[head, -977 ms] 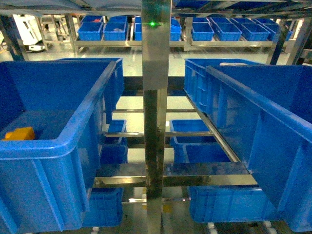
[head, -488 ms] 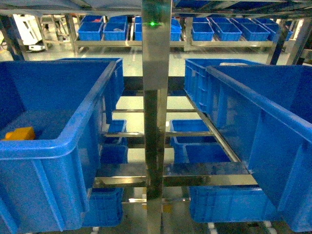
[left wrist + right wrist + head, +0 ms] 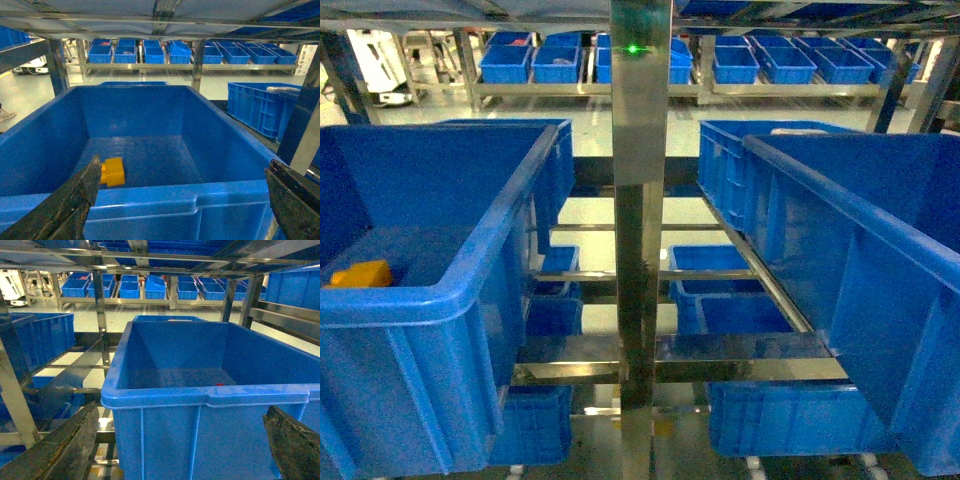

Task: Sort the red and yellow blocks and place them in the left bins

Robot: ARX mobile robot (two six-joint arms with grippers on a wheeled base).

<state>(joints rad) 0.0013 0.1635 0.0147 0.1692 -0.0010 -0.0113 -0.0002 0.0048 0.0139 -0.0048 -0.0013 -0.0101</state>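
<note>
The yellow block (image 3: 360, 273) lies on the floor of the large blue left bin (image 3: 430, 298), near the middle of its front wall. From the left wrist view the same yellow block (image 3: 113, 171) sits just behind the bin's near rim (image 3: 200, 192). My left gripper (image 3: 182, 202) hangs open and empty in front of that rim. My right gripper (image 3: 180, 445) is open and empty before the near wall of another large blue bin (image 3: 200, 392). A small red sliver (image 3: 219, 384), apparently the red block, peeks over that rim. Neither gripper shows in the head view.
A steel upright post (image 3: 640, 250) stands between the left bin and the right bin (image 3: 840, 215). Steel shelf rails and smaller blue trays (image 3: 710, 290) lie lower in the gap. Rows of blue crates (image 3: 760, 62) fill the far racks. A shelf frame runs overhead.
</note>
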